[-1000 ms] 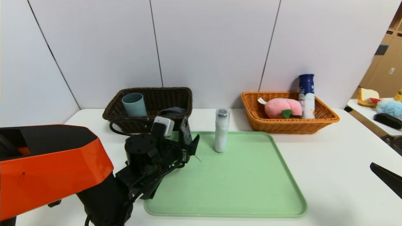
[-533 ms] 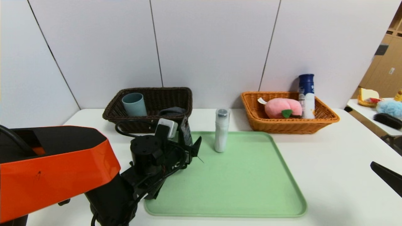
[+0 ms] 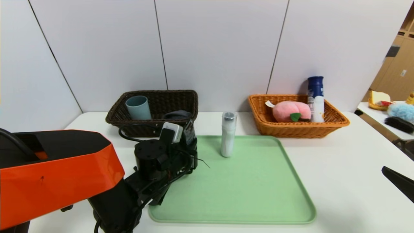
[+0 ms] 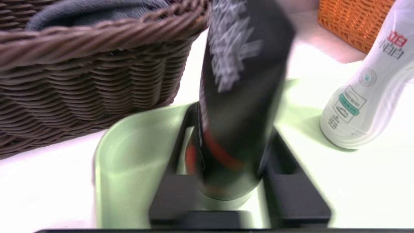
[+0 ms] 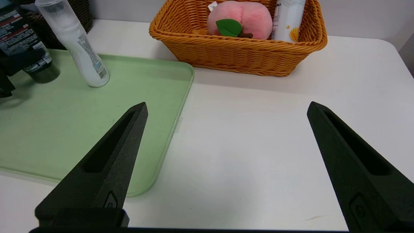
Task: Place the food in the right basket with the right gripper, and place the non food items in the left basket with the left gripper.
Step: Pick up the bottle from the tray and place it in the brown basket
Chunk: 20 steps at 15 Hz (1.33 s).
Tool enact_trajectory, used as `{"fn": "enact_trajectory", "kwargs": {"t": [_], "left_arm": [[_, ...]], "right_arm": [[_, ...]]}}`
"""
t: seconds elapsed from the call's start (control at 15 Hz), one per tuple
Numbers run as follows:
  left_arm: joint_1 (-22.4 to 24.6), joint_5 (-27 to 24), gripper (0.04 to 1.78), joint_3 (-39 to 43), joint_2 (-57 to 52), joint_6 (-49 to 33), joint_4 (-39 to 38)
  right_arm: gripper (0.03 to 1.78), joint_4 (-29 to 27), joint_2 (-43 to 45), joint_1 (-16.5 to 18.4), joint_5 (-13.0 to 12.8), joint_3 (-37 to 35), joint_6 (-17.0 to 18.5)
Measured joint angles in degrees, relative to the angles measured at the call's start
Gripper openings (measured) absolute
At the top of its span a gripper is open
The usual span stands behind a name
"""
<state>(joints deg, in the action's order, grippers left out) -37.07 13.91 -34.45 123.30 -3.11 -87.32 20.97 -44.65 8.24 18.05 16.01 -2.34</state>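
My left gripper point(image 3: 193, 142) point(image 4: 231, 129) is shut on the upright black squeeze tube point(image 3: 190, 133) point(image 4: 239, 97) at the green tray's back left corner, just in front of the dark brown left basket point(image 3: 181, 95). That basket holds the grey-blue cup point(image 3: 138, 107) and the dark grey cloth point(image 3: 176, 115). The slim white bottle with a grey cap point(image 3: 228, 136) point(image 5: 76, 48) stands on the tray to the right of the tube. The orange right basket point(image 3: 297, 131) holds the pink peach point(image 3: 291, 111) and the navy-capped bottle point(image 3: 316, 97). My right gripper point(image 5: 227, 106) hangs open over bare table at the right.
The green tray point(image 3: 252, 194) covers the table's middle. Both baskets stand against the white back wall. A side table point(image 3: 375, 111) with brushes and toys lies past the table's right edge.
The left gripper's fingers have closed from wide open onto the black tube. Before that the arm edged slightly right. The right arm has not moved.
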Motion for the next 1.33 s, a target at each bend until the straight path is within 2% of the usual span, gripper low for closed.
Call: {"fn": "enact_trajectory", "kwargs": {"t": [0.47, 0.8, 0.93, 1.13, 1.33], "left_arm": [[-0.7, -0.5, 0.44, 0.8, -1.4, 0.0, 0.5], [-4.8, -3.2, 0.44, 2.1, -10.0, 0.7, 0.3], [-4.8, -4.5, 0.44, 1.8, -14.3, 1.4, 0.4], [2.7, -9.4, 0.44, -2.4, -19.6, 1.7, 4.9], [11.6, -16.8, 0.44, -10.5, -22.4, 1.7, 15.3]], "right_arm": [[1.70, 0.0, -0.1, 0.0, 0.1, 0.3, 0.0], [1.70, 0.0, -0.3, 0.0, 0.1, 0.3, -0.1], [1.70, 0.0, -0.3, 0.0, 0.1, 0.3, 0.0], [1.70, 0.0, -0.3, 0.0, 0.1, 0.3, -0.1], [1.70, 0.0, -0.2, 0.0, 0.1, 0.5, 0.0]]}}
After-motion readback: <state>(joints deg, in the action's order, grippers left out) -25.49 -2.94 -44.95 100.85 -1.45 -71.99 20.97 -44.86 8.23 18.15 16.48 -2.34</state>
